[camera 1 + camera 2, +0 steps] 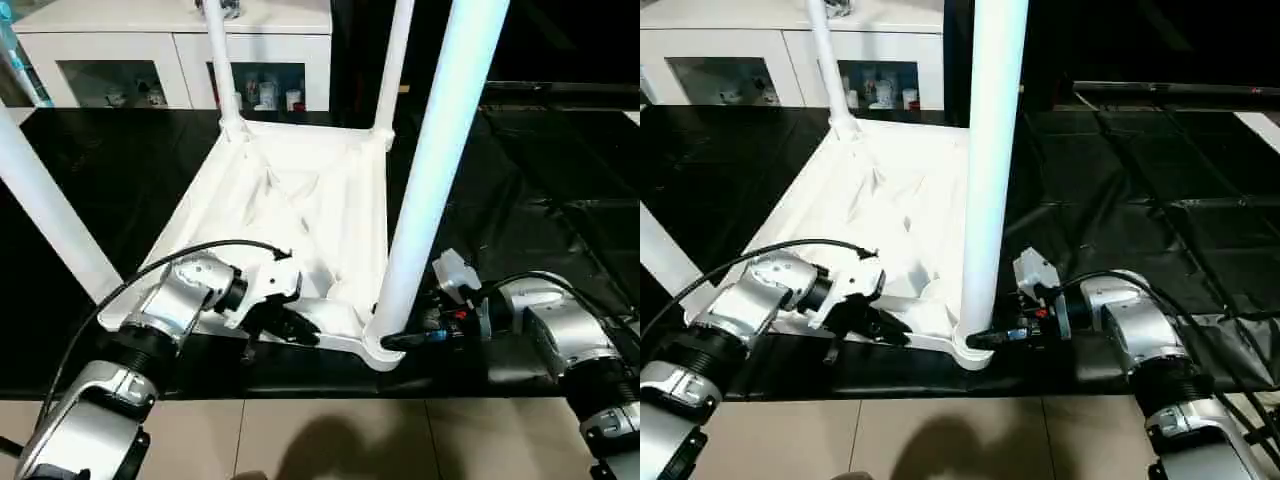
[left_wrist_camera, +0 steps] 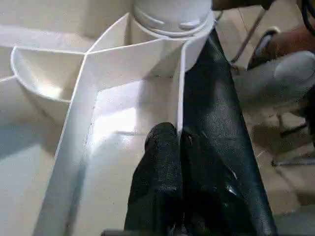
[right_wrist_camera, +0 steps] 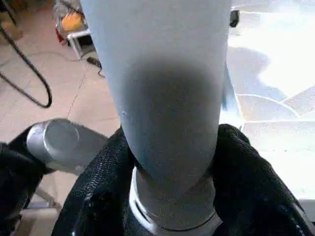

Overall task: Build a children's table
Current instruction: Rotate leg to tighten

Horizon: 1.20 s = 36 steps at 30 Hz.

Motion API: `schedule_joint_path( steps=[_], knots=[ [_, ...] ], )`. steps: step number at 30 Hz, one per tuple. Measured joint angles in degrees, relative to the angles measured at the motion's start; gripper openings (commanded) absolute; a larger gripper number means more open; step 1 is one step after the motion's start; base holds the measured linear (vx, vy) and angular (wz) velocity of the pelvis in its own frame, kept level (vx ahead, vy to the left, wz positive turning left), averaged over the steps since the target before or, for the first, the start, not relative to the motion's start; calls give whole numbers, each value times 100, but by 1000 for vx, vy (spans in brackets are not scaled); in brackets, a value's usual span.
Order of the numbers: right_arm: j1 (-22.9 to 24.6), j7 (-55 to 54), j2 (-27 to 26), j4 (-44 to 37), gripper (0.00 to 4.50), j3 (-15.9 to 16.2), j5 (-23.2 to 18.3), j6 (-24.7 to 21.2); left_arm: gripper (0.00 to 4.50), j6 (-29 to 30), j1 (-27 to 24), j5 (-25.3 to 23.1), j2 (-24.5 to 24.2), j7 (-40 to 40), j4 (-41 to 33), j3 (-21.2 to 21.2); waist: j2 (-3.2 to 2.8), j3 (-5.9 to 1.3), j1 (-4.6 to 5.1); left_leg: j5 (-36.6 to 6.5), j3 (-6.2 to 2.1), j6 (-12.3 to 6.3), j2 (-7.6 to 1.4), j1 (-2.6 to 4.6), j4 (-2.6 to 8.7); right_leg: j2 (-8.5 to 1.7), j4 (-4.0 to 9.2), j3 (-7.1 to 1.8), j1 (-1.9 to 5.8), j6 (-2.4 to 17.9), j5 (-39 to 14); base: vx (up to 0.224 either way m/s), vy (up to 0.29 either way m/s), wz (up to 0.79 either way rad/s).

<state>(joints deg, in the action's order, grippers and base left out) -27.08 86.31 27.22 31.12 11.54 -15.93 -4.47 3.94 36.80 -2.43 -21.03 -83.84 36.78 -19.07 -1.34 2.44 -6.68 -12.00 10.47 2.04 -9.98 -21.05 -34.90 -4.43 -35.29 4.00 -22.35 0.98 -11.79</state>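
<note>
The children's table top (image 1: 300, 200) lies upside down on the black surface, ribbed underside up. Legs stand upright in its corner sockets: two at the far corners (image 1: 218, 60) (image 1: 392, 60), one at the near left (image 1: 50, 210) and one at the near right (image 1: 430, 170). My left gripper (image 1: 300, 328) is shut on the top's near rim (image 2: 179, 98), one black finger (image 2: 162, 162) on each side of the thin wall. My right gripper (image 1: 400, 340) is shut on the near right leg (image 3: 162, 73) just above its socket, and its fingers (image 3: 251, 172) press both sides of the tube.
The black-covered work table (image 1: 520, 200) runs on to the right and to the far left of the top. A white cabinet with glass doors (image 1: 170, 50) stands behind it. Beige floor tiles (image 1: 330, 440) show past the near edge, between my forearms.
</note>
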Motion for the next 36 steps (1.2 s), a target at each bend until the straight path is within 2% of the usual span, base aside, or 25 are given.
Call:
schedule_joint_path(
  steps=[2,5,7,9,11,16,19,25,26,29,31,32,36],
  knots=[
    [149,-258,-107,-79,199,-158,-18,-46,0,257,-17,19,74,192,0,87,-12,-7,-9,1,0,2,0,4,-2,0,-3,-1,3,2,1,0,0,0],
    [286,-910,-288,-126,199,-392,-23,-162,0,562,-21,18,165,587,0,195,-20,-11,52,-10,0,41,0,20,-2,0,-9,-2,9,21,15,0,0,0],
    [326,-1544,-485,-134,198,-538,24,-272,0,826,-23,17,265,937,6,304,-18,-10,159,-3,-1,55,0,26,10,1,-7,-2,27,26,20,0,0,0],
    [325,-2404,-844,-133,198,-734,134,-400,0,1119,-22,-4,372,1382,16,452,-16,-9,261,3,-4,69,2,75,35,1,-1,1,37,21,17,0,0,0],
    [296,-3006,-1101,-119,198,-866,241,-454,0,1343,-20,-4,481,1669,16,571,-16,-9,334,8,-33,78,6,94,49,1,11,20,41,-4,3,-23,-9,-19],
    [-191,-5059,-1998,297,198,-1228,506,-687,0,1810,35,-42,914,2802,20,878,-9,-4,515,23,-79,106,5,111,70,3,29,67,23,-1,6,0,0,0],
    [-412,-5805,-2231,446,198,-1250,627,-750,0,1886,50,-53,1085,3185,20,965,-7,-4,534,22,-119,113,0,106,72,2,59,117,24,8,11,0,0,0],
    [-481,-6289,-2419,350,198,-1354,761,-891,0,2001,55,-75,1213,3410,-73,1010,-4,-3,502,11,-114,129,0,110,94,2,60,118,23,44,40,0,0,0],
    [-475,-6288,-2419,317,254,-1364,760,-910,0,2014,55,-77,1213,3409,-101,999,-1,-2,495,11,-113,129,0,110,101,2,60,119,19,51,45,0,0,0],
    [-325,-6183,-2366,145,254,-1370,693,-941,0,2022,3,-80,1205,3373,-244,922,2,0,460,11,-109,128,-1,108,123,2,60,121,14,69,55,0,0,0],
    [-226,-6013,-2261,30,291,-1360,678,-940,0,2015,-16,-80,1202,3304,-300,898,3,1,434,11,-103,128,-2,106,137,2,62,120,13,62,51,0,0,0],
    [-141,-5826,-2152,-69,291,-1324,671,-941,0,1993,-21,-80,1178,3243,-334,846,4,1,424,10,-102,130,-3,102,143,2,67,121,10,58,49,0,0,0],
    [289,-4562,-1478,-512,336,-1185,425,-949,0,1802,-83,-8,940,2695,-475,659,5,2,318,20,-94,104,-3,91,180,2,106,129,6,55,44,0,0,0]
  ],
)
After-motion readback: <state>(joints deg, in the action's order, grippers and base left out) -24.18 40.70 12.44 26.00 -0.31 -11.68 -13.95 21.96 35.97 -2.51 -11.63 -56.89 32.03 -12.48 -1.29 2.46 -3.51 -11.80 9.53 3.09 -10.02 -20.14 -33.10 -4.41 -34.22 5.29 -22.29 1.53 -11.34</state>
